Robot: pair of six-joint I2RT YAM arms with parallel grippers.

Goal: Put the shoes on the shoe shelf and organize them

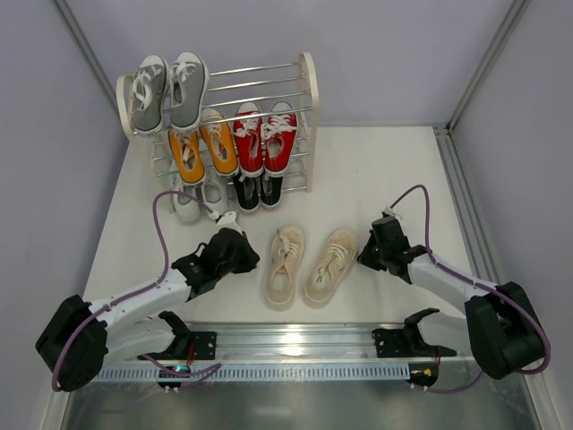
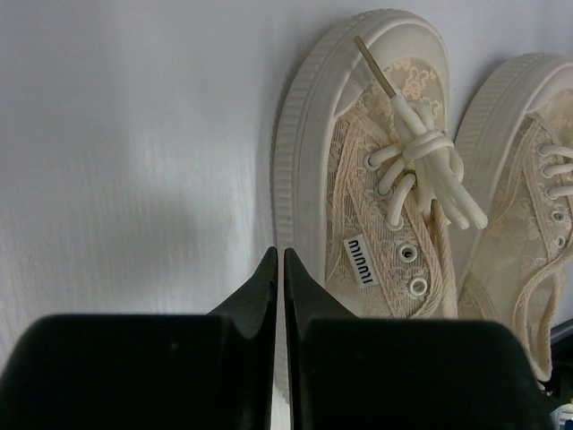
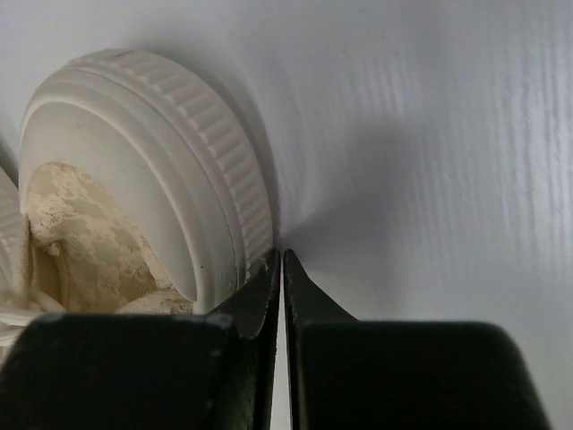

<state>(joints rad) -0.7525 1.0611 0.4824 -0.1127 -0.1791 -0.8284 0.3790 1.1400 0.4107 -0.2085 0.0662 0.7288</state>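
**Beige pair on the surface, five pairs on the shelf**

At the lower left of the overhead view, the left gripper point(image 2: 279, 253) sits low over the white surface point(image 1: 394, 179). Its jaws are together and hold nothing. In its wrist view the tips lie just left of a lace-patterned beige shoe, whose toe points to the top of the frame.

At the lower right, the right gripper point(image 3: 279, 255) is also low, jaws together and empty. In its wrist view the tips lie right against the ribbed toe rim of a beige shoe; whether they touch it cannot be told.

Between the two grippers, the beige pair point(image 1: 309, 266) lies side by side on the surface at the centre of the overhead frame, off the rack.

Farther back, in the upper left of the frame, stands the shoe shelf point(image 1: 309, 107). The grey pair point(image 1: 168, 92) rests on its top tier at the left. One tier down, the orange pair point(image 1: 204, 148) lies beside the red pair point(image 1: 265, 139). Lower still, the white pair point(image 1: 199, 199) and the black pair point(image 1: 258, 191) show partly under them.
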